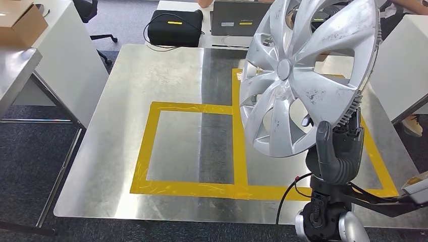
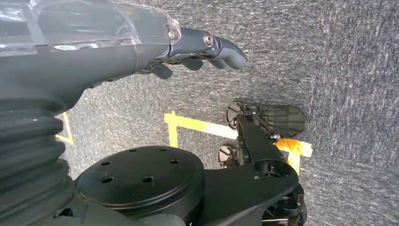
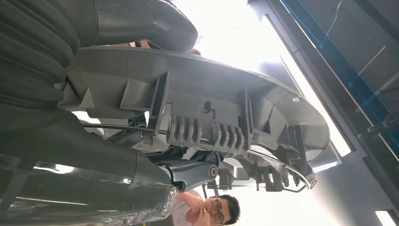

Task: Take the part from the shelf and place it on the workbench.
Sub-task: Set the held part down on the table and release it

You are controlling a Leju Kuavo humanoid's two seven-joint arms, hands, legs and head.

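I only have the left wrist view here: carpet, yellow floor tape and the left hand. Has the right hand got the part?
Observer: Yes. The right hand grips the silver hubcap at its lower rim, held upright.
Operator: Is it over the workbench?
Observer: Yes, it is above the metal workbench, in front of the right-hand yellow tape box.
Operator: Anything near that side?
Observer: The right wrist view shows a person beyond the hubcap's ribbed back.
Operator: And my left hand?
Observer: It hangs over carpet, holding nothing.

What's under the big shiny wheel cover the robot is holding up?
Under the wheel cover lies the metal workbench with yellow tape squares. The right hand grips its lower rim. The cover hides part of the tape.
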